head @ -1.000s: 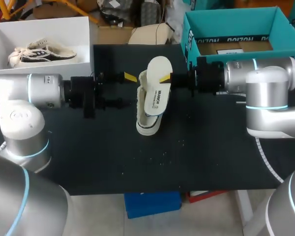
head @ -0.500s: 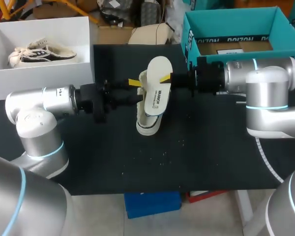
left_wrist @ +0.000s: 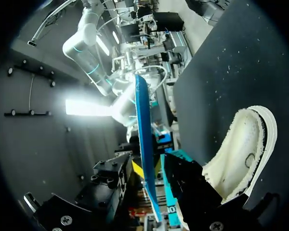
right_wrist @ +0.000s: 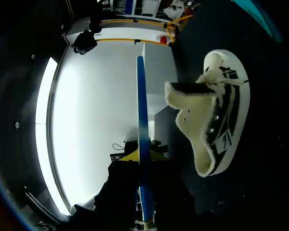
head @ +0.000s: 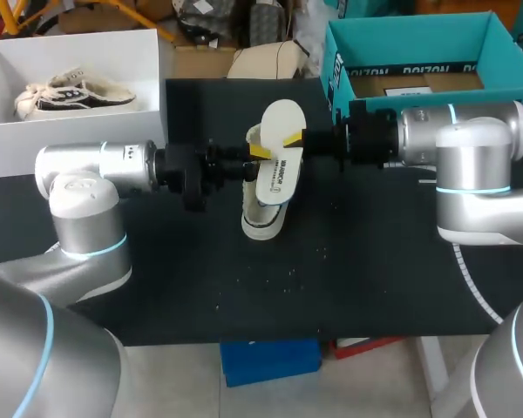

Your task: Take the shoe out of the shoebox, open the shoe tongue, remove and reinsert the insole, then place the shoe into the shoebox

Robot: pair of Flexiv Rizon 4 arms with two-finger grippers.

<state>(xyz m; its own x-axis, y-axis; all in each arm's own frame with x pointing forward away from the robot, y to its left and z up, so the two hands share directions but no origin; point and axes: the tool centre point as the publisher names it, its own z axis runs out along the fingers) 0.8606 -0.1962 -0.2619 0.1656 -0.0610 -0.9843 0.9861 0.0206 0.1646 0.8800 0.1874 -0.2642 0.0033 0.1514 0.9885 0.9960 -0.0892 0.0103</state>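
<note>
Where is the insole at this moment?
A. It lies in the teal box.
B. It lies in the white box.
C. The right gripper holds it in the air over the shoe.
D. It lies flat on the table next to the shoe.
C: the right gripper is shut on the insole, which is held off the table over the shoe.

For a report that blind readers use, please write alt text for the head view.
The right gripper holds a white insole above a white shoe on the black table, and the left gripper is at the insole's other side. Behind stand a white box with another shoe and a teal box.
</note>
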